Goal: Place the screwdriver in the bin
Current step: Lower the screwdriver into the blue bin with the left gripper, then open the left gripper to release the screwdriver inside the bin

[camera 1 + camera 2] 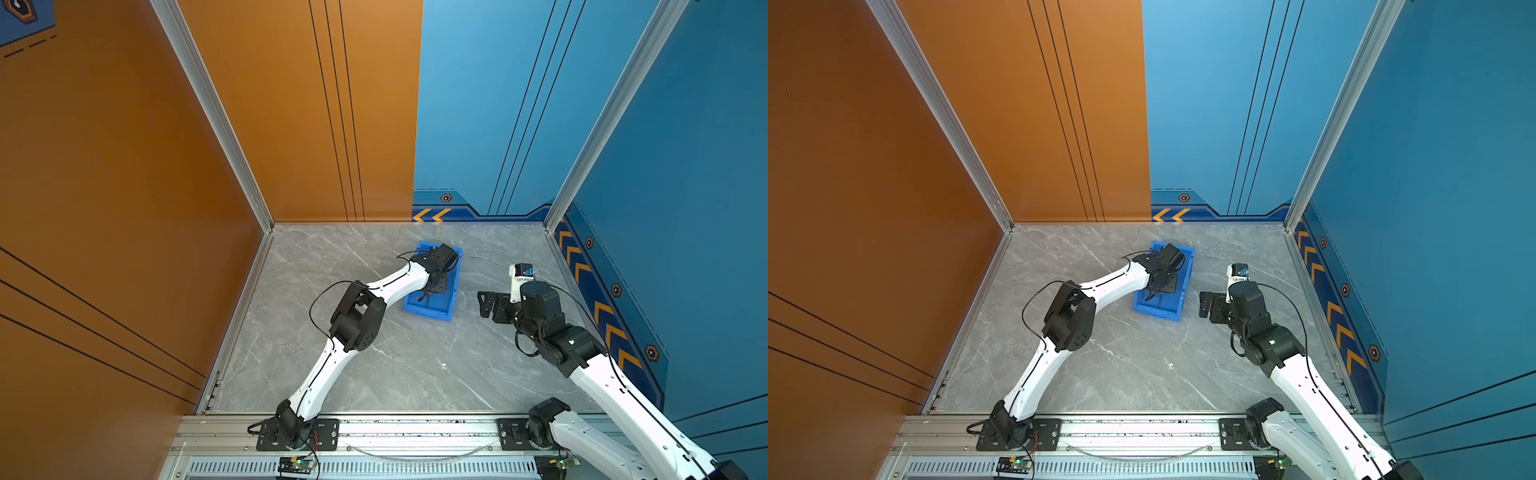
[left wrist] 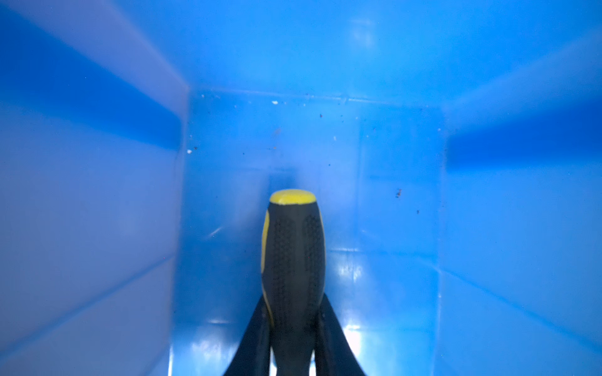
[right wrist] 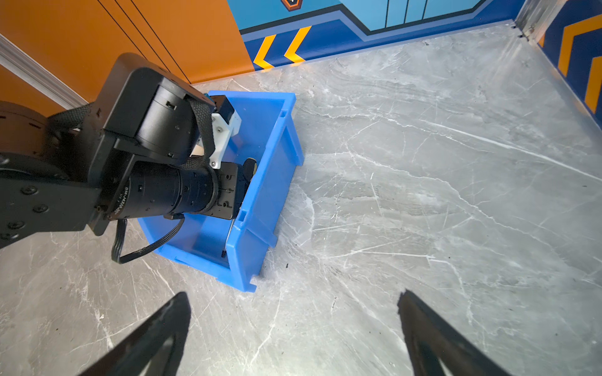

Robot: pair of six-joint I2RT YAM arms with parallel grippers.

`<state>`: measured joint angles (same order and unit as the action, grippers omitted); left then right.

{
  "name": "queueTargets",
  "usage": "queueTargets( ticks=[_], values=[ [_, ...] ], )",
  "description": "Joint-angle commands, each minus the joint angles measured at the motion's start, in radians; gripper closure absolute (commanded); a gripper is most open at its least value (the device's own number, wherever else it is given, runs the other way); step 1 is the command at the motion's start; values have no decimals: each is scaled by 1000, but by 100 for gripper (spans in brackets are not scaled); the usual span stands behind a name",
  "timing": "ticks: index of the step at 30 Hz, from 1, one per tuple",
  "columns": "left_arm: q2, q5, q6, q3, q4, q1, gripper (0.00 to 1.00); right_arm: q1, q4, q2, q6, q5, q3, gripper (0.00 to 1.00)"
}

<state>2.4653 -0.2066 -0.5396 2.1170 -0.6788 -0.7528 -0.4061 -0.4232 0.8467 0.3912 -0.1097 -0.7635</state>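
The left claw (image 2: 293, 298), clamped on the slim black-and-yellow-handled screwdriver (image 2: 293, 247), holds it inside the bright blue rectangular plastic bin (image 3: 260, 182), long axis along the bin's length; the right claw (image 3: 293, 294) gapes empty beside the bin.

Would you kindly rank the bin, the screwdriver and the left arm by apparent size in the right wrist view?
1. Left arm: largest; the arm is in front, nearer the camera.
2. Bin: in between.
3. Screwdriver: smallest, mostly hidden behind the arm.
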Motion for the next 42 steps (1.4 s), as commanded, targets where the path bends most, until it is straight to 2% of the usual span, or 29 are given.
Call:
queueTargets(
  ticks=[1,5,8,15,20,24,27,42],
  values=[
    [19,-16,1,-27,-22,-6,79,-2,-40,-9,-15,-40,-11,0],
    [8,-16,2,-31,-22,-3,75,0,-40,7,-22,-37,-25,0],
    [0,-15,6,-28,-22,-3,64,0,-34,16,-22,-36,-29,0],
    [-38,4,14,-17,-21,0,46,1,-25,20,-28,-40,-34,0],
    [-81,9,34,-2,-21,-6,30,2,-21,8,-28,-39,-30,0],
    [-124,1,45,1,-22,-13,10,4,-17,2,-31,-33,-25,0],
    [-159,-2,50,-5,-22,-16,2,9,-14,-3,-32,-28,-22,0],
    [-310,-67,39,-59,-41,-65,2,55,-2,-77,-54,49,12,0]
  ],
)
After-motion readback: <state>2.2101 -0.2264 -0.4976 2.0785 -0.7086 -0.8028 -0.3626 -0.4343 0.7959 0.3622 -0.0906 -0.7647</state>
